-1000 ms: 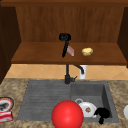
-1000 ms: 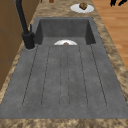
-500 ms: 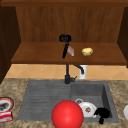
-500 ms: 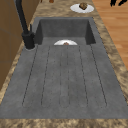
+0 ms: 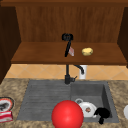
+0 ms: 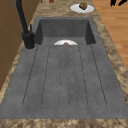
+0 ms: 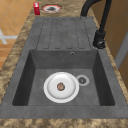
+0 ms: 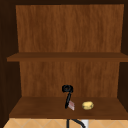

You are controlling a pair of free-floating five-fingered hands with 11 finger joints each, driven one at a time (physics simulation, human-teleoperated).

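on the lower shelf point(image 5: 45, 56), your left hand point(image 5: 67, 37) is near a thin pink card point(image 5: 71, 51), not holding it; a yellow lump point(image 5: 87, 51) sits at three o'clock. your right hand point(image 5: 102, 113) hangs curled over the sink point(image 5: 45, 100). the card looks light and slippery, so grip its edges.

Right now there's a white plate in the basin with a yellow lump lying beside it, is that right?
Not quite. The plate does lie in the basin, but the yellow lump is not beside it. It sits up on the shelf, as the front view shows.
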